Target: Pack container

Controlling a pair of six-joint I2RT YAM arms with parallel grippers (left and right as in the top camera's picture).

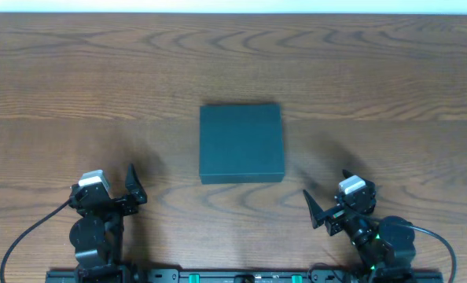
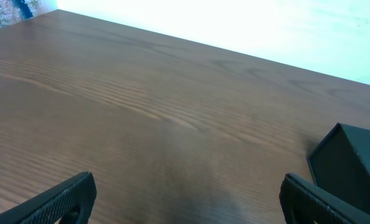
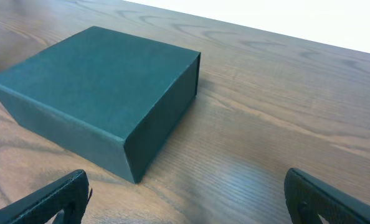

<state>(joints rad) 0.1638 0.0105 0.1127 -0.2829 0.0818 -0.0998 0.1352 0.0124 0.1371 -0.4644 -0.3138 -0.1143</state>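
table (image 1: 60,79): brown wood grain, fills all three views; a pale strip runs along the top edge of the overhead frame.
container (image 1: 241,144): dark teal-black matte box, roughly square, lid shut flat. it lies flat on the table near the centre of the overhead frame, a little above the middle, with its sides square to the frame.
container, left wrist view (image 2: 353,162): only one corner and part of a side wall show, at the lower right edge of the frame.
container, right wrist view (image 3: 98,93): fills the upper left and centre of the frame, one lower corner turned toward the camera, top face and two side walls visible.
left gripper (image 2: 185,208): jaws wide apart, one finger in the lower left corner of its wrist frame and one in the lower right, bare table between them.
right gripper (image 3: 185,205): jaws wide apart likewise, with bare table between the fingers and the container's near corner just above the gap.
arms, overhead: left arm at lower left, right arm at lower right, both well apart from the container, which sits between them and higher in the frame.
contact: neither gripper touches the container.
cables: a black cable (image 1: 29,232) curves off each arm base toward the bottom corners.
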